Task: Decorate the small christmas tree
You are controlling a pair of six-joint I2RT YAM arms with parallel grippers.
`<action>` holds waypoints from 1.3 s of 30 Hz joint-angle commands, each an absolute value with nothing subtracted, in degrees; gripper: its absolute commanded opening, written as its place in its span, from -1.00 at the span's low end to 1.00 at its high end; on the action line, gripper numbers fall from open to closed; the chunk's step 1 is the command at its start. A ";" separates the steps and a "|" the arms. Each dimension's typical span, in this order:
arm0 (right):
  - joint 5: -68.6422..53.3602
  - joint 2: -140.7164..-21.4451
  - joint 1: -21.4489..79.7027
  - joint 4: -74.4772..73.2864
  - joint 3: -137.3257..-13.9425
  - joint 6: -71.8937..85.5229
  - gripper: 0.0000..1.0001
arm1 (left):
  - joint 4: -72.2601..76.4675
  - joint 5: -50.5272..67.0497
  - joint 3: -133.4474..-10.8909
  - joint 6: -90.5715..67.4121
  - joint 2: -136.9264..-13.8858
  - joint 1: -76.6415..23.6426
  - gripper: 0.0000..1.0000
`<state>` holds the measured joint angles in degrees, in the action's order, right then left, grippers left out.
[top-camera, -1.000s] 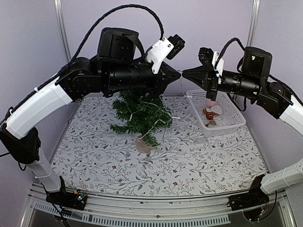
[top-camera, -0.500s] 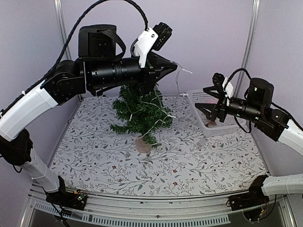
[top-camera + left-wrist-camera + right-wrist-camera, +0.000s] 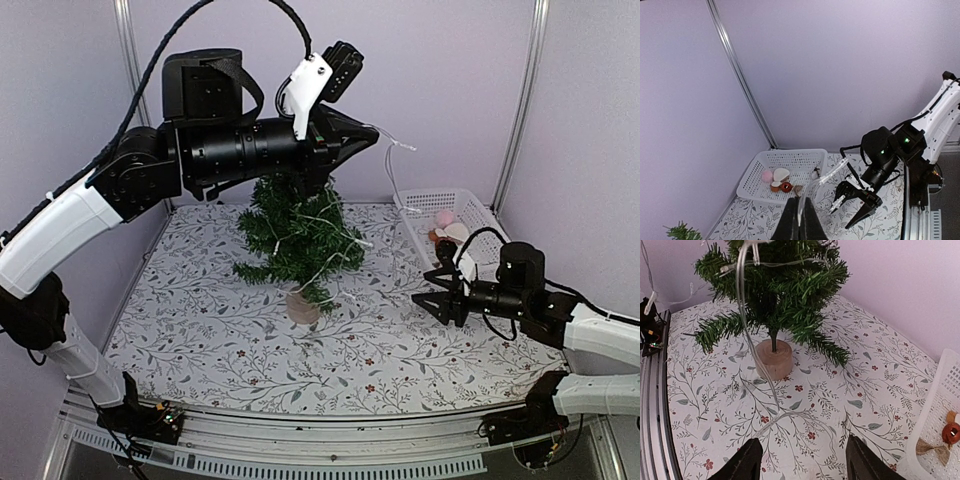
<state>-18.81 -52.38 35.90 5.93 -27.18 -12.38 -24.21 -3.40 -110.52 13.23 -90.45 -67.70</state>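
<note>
Two pincers: left pincer [image 3: 371, 142] clamps thin clear light wire [image 3: 830, 173] above the small green bristly christmas tree [image 3: 295, 235]; right pincer [image 3: 427, 288], open, should catch slack next.

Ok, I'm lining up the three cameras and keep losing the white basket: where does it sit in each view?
Top external: the white basket is at the right, toward the back.
Left wrist: lower middle, just left of centre.
Right wrist: only a corner, at the right edge.
Shared landmark: the small christmas tree: centre of the top view, a sprig bottom-left in the left wrist view, top centre in the right.
</note>
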 commanded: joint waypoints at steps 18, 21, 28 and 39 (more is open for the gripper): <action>-15.02 -77.90 33.43 21.54 -33.45 -16.19 -0.26 | -15.81 -4.79 -104.50 10.64 -85.43 -65.94 -1.00; -15.94 -78.49 33.23 20.41 -33.88 -17.05 -0.70 | -13.05 -7.70 -100.89 9.35 -83.03 -65.75 -1.00; -15.97 -70.61 33.14 15.67 -35.93 -16.55 -1.00 | -7.03 -11.89 -90.29 6.96 -75.31 -65.66 -1.00; -10.41 -60.66 33.14 6.62 -50.08 -18.73 -1.00 | -3.87 -27.96 -76.65 2.73 -60.96 -65.65 -1.00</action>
<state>-13.61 -62.22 33.34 10.00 -43.97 -17.12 -7.60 -16.19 -80.36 4.84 -64.99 -66.37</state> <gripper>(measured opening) 0.018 0.007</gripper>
